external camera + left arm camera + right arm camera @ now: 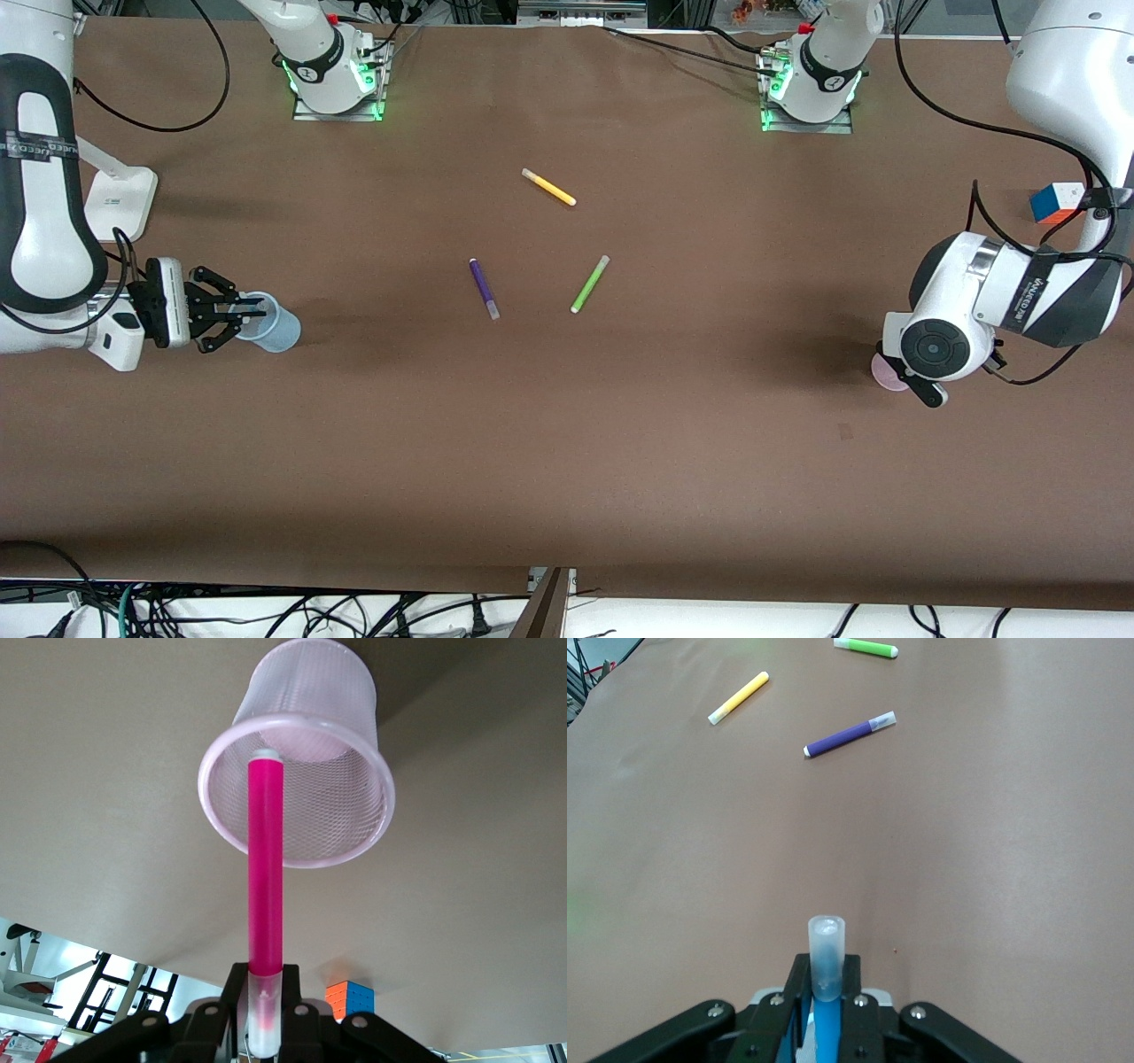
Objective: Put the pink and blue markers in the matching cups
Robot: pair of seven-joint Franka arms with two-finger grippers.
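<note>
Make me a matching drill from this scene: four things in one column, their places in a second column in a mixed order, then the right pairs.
Things:
1. pink marker
2. blue cup
3. yellow marker
4. colour cube

Places:
A. on the table near the left arm's end, farther from the front camera than the pink cup
B. held in the left gripper, its tip at the pink cup's mouth
C. lying farthest from the front camera of the three loose markers
D. at the right gripper, near the right arm's end of the table

Pairs: 1-B, 2-D, 3-C, 4-A
</note>
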